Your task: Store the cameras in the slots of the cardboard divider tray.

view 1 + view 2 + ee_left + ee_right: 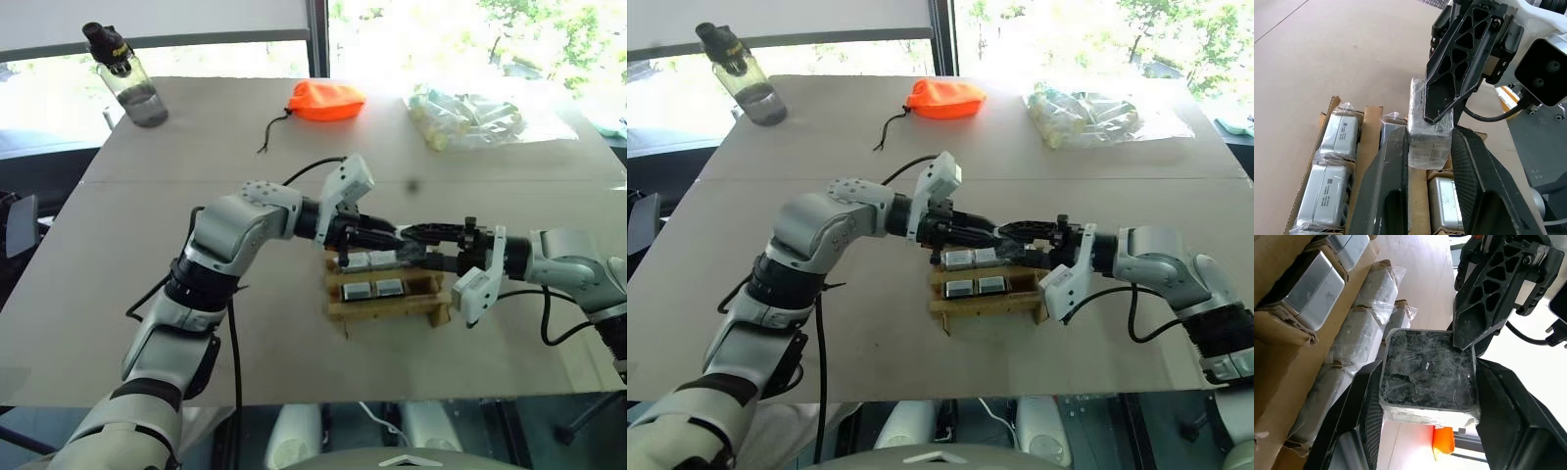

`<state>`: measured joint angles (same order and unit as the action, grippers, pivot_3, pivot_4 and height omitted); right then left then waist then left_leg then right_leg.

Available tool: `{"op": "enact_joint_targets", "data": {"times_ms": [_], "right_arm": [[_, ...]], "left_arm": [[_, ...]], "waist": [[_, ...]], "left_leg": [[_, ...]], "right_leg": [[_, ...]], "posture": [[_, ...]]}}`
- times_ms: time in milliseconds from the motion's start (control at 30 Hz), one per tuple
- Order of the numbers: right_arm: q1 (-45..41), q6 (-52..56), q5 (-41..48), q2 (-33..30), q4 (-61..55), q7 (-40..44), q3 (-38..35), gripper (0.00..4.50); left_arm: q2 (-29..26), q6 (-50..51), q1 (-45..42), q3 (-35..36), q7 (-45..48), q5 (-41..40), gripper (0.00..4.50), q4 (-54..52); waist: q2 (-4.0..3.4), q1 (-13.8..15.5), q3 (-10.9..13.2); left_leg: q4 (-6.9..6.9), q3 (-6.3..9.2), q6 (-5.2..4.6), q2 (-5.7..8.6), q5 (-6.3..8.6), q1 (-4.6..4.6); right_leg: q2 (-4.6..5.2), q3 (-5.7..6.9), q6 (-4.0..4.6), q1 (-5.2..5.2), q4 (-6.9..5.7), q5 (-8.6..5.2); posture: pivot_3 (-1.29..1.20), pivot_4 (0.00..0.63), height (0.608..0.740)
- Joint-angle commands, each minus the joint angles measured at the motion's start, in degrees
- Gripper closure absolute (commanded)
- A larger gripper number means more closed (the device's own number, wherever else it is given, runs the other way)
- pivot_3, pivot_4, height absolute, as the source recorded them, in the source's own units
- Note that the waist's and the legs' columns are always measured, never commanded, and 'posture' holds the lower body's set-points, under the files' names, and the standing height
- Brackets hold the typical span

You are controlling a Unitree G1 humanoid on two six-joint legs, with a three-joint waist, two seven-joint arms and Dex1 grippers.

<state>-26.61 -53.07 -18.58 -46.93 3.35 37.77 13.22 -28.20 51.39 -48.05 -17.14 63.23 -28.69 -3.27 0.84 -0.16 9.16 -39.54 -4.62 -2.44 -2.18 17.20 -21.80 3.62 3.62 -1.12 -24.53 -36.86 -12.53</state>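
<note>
both grippers meet right over the cardboard tray [387,311], which sits mid table [294,137]. between them is one wrapped camera [1429,128], held just above the tray's back row. right gripper [1425,396] is opening to let go of its sides, black face toward its wrist cam. left gripper [1428,152] has its fingers [1393,161] up against the same camera's lower part, looks closed onto it, so prob a handover or a 2-handed re-aim.

handling guess: small stiff metal block, some heft for its size, won't squash. but it's in crinkly clear film, so likely slippery and can twist in the pads. i'd grip the flat long sides, mid height, not the loose film ends. slots look snug, so it needs to go in square or it'll catch on a cardboard strip. tray itself is light cardboard, could skid if pushed.

counts: 1 camera in the air, 4 i can count seated in the tray from the head view, poss more hidden under the arms. 1 tray. also 1 orange pouch [326,100], 1 bottle [127,78], 1 clear bag of tubes [470,116] at the far edge.
</note>
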Motion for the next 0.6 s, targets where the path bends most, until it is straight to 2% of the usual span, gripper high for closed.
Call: {"op": "enact_joint_targets", "data": {"times_ms": [33, 133, 167, 300, 433, 600], "right_arm": [[0.09, 2.38, 4.10, -0.14, -4.35, 0.57, -0.69, 1.45], [0.61, 3.37, 6.52, -0.44, -4.45, 1.09, -1.20, 0.28], [0.94, 3.79, 7.21, -0.74, -4.50, 1.35, -1.37, 0.04], [4.72, 5.29, 12.45, -3.50, -4.92, 2.51, -3.76, 0.04], [12.62, 5.98, 21.02, -9.46, -3.98, 5.09, -8.22, 0.04], [28.68, 25.07, 44.21, -15.48, -8.44, 12.18, -18.75, 0.04]], "left_arm": [[0.54, -0.23, -0.50, -0.23, 0.70, -0.47, 3.83, -1.18], [0.94, -0.12, -0.82, 0.02, 0.65, -0.67, 3.83, -1.13], [0.99, -0.09, -0.86, 0.06, 0.65, -0.70, 3.83, -1.17], [1.37, -0.04, -0.94, 0.42, 0.36, -0.93, 3.83, -1.66], [1.79, 0.47, -0.79, 0.99, -0.25, -1.49, 3.83, -2.78], [2.33, 1.07, 0.58, 1.55, -1.56, -2.23, 3.83, -4.17]], "waist": [[0.00, 0.00, 0.00], [0.00, -0.01, 0.00], [0.00, 0.00, 0.00], [0.00, 0.29, 0.00], [0.00, 1.05, 0.00], [-0.03, 1.13, 0.01]], "left_leg": [[0.00, 0.00, 0.00, 0.00, 0.00, 0.00], [-0.02, -0.02, 0.00, 0.00, 0.00, 0.00], [-0.02, -0.02, 0.00, 0.00, 0.00, 0.01], [-0.02, 0.01, 0.00, 0.00, 0.00, 0.00], [-0.02, 0.04, -0.01, 0.02, 0.00, -0.06], [-0.03, 0.24, -0.01, 0.00, 0.00, 0.06]], "right_leg": [[0.00, 0.00, 0.00, 0.00, 0.00, 0.00], [0.00, 0.00, 0.00, 0.00, 0.00, 0.00], [0.00, 0.00, 0.00, 0.00, -0.01, 0.00], [0.00, 0.00, 0.00, 0.01, -0.01, 0.00], [0.04, 0.00, 0.00, 0.01, 0.03, 0.00], [0.02, 0.05, 0.01, 0.24, 0.04, 0.00]], "posture": [[0.00, 0.150, 0.740], [0.00, 0.150, 0.740], [0.00, 0.150, 0.740], [0.00, 0.150, 0.740], [0.00, 0.150, 0.740], [0.00, 0.150, 0.740]]}}
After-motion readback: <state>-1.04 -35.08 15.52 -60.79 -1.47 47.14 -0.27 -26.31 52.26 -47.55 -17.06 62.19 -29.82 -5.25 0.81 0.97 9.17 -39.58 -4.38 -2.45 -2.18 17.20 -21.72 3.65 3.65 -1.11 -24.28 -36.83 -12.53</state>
